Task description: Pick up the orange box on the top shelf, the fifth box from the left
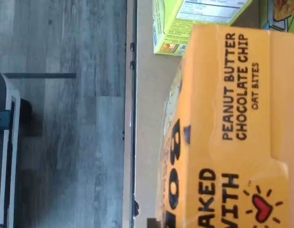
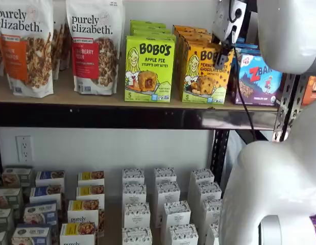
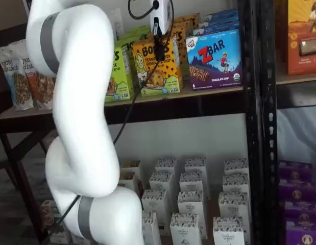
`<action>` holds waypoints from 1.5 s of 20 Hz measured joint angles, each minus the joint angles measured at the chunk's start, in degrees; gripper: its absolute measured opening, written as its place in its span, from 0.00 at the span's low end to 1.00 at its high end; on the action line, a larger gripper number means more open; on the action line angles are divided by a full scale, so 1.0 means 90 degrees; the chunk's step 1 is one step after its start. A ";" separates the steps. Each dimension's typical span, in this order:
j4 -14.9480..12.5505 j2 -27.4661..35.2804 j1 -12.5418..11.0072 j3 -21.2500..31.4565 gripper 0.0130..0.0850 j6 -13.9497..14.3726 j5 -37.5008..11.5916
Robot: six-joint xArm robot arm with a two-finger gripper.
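Gripper point(image 3: 160, 51) hangs in front of orange box point(image 3: 156, 68), black fingers low against box's upper face in both shelf views; fingers seen side-on, gap not visible, so grip state cannot tell. Cable point(image 2: 244, 97) droops from gripper. Orange box upright on top shelf point(image 2: 96, 99), directly behind gripper. Green box point(image 2: 149, 69) just beside it on one side, Zbar box point(image 3: 215, 58) on other. Wrist view: orange box point(image 1: 232, 137) fills right part of frame, "Peanut Butter Chocolate Chip" legible. Small white boxes point(image 2: 165, 204) below.

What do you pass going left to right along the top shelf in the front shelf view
Granola bags → berry granola bag → green Apple Pie box → the orange box → Zbar box.
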 joint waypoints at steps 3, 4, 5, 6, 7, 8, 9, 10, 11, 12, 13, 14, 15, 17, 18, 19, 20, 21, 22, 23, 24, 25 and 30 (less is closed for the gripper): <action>0.0012 0.0000 0.0001 -0.0007 0.56 0.0006 0.0020; 0.0021 -0.0007 0.0001 0.0001 0.50 0.0007 0.0015; 0.0027 -0.0014 0.0001 0.0008 0.50 0.0007 0.0007; 0.0033 -0.0025 0.0002 0.0018 0.44 0.0009 -0.0001; 0.0036 -0.0029 0.0002 0.0022 0.44 0.0010 -0.0004; 0.0038 -0.0034 0.0003 0.0027 0.39 0.0011 -0.0008; 0.0039 -0.0039 0.0004 0.0029 0.39 0.0012 -0.0009; 0.0039 -0.0041 0.0005 0.0030 0.33 0.0014 -0.0008; 0.0042 -0.0042 0.0005 0.0027 0.33 0.0015 0.0001; 0.0055 -0.0048 0.0005 0.0031 0.28 0.0016 -0.0005; 0.0058 -0.0062 0.0005 0.0047 0.28 0.0016 -0.0027; 0.0051 -0.0062 0.0006 0.0042 0.28 0.0019 -0.0023; 0.0049 -0.0054 0.0009 0.0021 0.28 0.0023 0.0002; 0.0054 -0.0040 0.0011 -0.0019 0.28 0.0031 0.0059; 0.0054 -0.0033 0.0013 -0.0040 0.28 0.0037 0.0091; 0.0054 -0.0028 0.0016 -0.0062 0.28 0.0042 0.0128; 0.0052 -0.0019 0.0019 -0.0089 0.28 0.0050 0.0177; 0.0049 -0.0015 0.0025 -0.0116 0.28 0.0059 0.0228; 0.0047 -0.0013 0.0035 -0.0146 0.28 0.0074 0.0295; 0.0048 -0.0030 0.0044 -0.0151 0.28 0.0088 0.0335; 0.0050 -0.0052 0.0051 -0.0152 0.28 0.0100 0.0368; 0.0049 -0.0091 0.0062 -0.0142 0.28 0.0115 0.0419; 0.0036 -0.0428 0.0060 0.0122 0.28 0.0128 0.0516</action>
